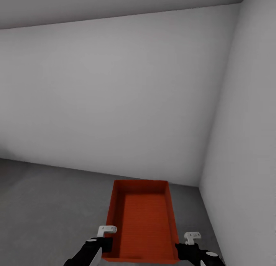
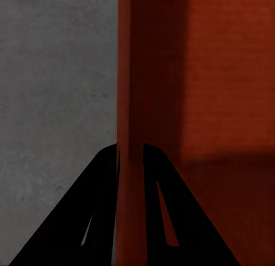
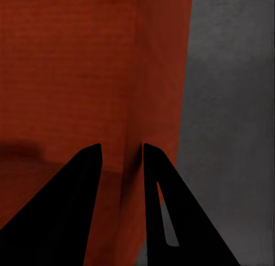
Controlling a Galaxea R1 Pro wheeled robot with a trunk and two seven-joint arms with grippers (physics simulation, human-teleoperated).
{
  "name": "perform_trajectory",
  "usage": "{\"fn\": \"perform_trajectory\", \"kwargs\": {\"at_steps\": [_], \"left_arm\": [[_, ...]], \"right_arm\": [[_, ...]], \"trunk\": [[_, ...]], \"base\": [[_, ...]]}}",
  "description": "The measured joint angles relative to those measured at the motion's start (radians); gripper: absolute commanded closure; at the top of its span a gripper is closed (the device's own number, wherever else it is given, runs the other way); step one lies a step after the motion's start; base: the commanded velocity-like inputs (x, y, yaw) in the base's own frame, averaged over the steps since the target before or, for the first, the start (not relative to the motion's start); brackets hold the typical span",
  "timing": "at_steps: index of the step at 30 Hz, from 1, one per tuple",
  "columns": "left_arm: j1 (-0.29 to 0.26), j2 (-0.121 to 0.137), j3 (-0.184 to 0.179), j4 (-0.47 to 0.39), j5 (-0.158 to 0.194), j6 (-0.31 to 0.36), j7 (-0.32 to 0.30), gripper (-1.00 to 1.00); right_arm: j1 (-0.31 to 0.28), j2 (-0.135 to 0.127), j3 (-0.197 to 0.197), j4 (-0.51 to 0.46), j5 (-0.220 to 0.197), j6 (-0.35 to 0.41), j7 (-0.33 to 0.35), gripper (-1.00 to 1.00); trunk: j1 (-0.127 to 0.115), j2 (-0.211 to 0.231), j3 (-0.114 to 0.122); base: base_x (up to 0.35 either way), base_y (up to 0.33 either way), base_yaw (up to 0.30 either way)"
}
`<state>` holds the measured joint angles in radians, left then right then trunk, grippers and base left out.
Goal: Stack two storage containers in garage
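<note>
You had the storage container (image 1: pixel 142 220) at the bottom centre of the frame, above the dark grey floor (image 1: pixel 46 204) near the corner of the pale walls (image 1: pixel 115 90). Your left gripper (image 2: pixel 131 154) was clamped on its left wall and your right gripper (image 3: pixel 121 151) on its right wall.

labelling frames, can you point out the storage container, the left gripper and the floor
storage container (image 1: pixel 142 224): head view, its inside bottom.
left gripper (image 2: pixel 132 154): left wrist view, midway between fingertips, on the container's wall.
floor (image 1: pixel 50 204): head view, bare grey concrete.
</note>
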<state>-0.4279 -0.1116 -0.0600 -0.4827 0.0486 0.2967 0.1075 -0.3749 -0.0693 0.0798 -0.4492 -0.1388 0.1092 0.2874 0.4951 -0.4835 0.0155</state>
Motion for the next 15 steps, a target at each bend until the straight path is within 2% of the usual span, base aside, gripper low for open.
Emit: {"fn": "perform_trajectory", "kwargs": {"at_steps": [8, 15], "left_arm": [[0.000, 0.000, 0.000, 0.000, 0.000, 0.000, 0.000, 1.00], [0.000, 0.000, 0.000, 0.000, 0.001, 0.000, 0.000, 1.00]], "right_arm": [[0.000, 0.000, 0.000, 0.000, 0.000, 0.000, 0.000, 1.00], [0.000, 0.000, 0.000, 0.001, 0.000, 0.000, 0.000, 1.00]], "trunk": [[0.000, 0.000, 0.003], [0.000, 0.000, 0.003]], "base": [[0.323, 0.000, -0.276], [0.323, 0.000, -0.056]]}}
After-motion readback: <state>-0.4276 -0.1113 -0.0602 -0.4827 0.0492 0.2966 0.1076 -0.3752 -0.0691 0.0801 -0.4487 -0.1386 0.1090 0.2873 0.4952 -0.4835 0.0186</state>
